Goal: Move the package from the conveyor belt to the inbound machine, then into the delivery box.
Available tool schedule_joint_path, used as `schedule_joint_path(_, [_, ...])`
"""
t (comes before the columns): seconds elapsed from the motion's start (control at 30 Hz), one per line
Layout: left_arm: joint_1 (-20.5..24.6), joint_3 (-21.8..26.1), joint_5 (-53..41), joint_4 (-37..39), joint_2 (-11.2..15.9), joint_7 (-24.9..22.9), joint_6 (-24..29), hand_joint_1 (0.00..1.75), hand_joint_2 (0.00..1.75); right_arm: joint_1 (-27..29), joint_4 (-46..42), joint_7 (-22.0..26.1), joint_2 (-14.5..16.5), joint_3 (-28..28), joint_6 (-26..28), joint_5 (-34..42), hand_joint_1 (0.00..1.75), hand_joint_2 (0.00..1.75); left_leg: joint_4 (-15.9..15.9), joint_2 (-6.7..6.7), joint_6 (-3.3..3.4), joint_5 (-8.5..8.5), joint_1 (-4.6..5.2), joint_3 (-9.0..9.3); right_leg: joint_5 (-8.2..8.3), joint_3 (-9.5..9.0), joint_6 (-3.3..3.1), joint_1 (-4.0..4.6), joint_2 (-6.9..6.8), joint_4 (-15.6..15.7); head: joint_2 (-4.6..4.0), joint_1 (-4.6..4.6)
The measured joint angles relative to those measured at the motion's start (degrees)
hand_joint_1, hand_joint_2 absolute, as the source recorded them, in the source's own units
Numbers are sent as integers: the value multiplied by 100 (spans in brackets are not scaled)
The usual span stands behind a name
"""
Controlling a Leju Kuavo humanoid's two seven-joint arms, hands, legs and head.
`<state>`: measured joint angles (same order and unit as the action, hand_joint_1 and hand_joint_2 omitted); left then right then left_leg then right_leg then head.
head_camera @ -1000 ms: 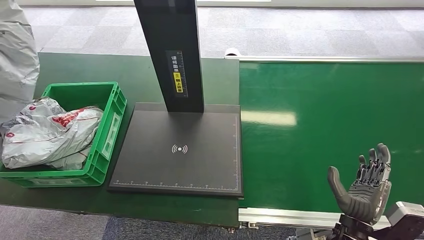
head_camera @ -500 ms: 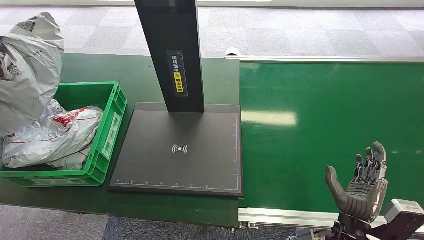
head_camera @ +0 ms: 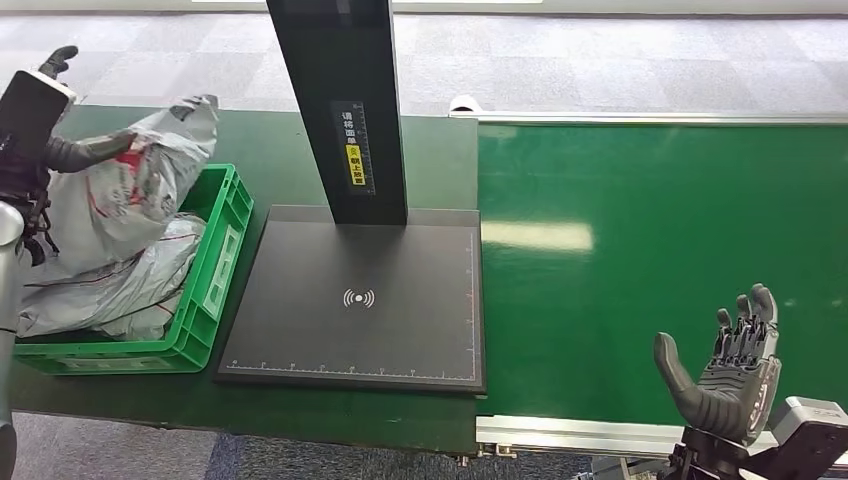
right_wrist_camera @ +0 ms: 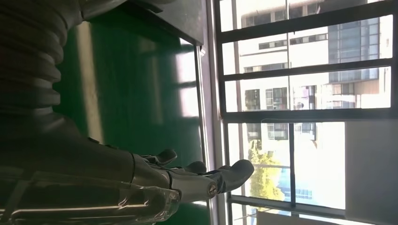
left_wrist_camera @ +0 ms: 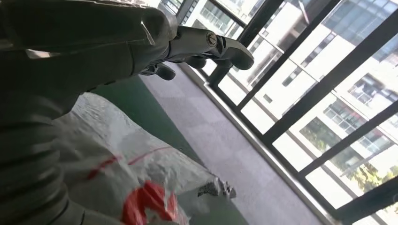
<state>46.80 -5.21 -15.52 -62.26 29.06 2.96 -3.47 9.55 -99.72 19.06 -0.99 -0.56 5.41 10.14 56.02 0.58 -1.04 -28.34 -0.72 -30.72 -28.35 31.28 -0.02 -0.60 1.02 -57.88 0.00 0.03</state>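
A grey plastic package (head_camera: 140, 190) with red print is dropping, tilted, into the green delivery box (head_camera: 215, 270), its top sticking up over the box's far rim. My left hand (head_camera: 45, 120) is beside it at the far left; the thumb lies against the bag and the fingers (head_camera: 60, 55) point up and away from it. In the left wrist view the straight fingers (left_wrist_camera: 206, 44) hover over the package (left_wrist_camera: 141, 178). My right hand (head_camera: 728, 370) is open, palm up, over the near edge of the conveyor belt (head_camera: 650, 220), holding nothing.
Another grey package (head_camera: 100, 290) lies lower in the box. The black inbound machine plate (head_camera: 360, 300) with its dark column (head_camera: 340, 100) sits between the box and the belt. The belt's metal rail (head_camera: 570, 432) runs along the near side.
The package has come down from high at the left toward the box. My left hand has come into view beside it with fingers spread. The right hand barely moved.
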Motion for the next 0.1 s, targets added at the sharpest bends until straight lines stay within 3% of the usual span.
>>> schedule_joint_path(0.1, [-198, -213, -240, 42, 70, -95, -100, 0, 175, 12, -13, -34, 11, -59, -37, -39, 0, 175, 0, 0, 0, -1, 0, 0, 0, 1, 0, 0, 0, 0, 0, 0])
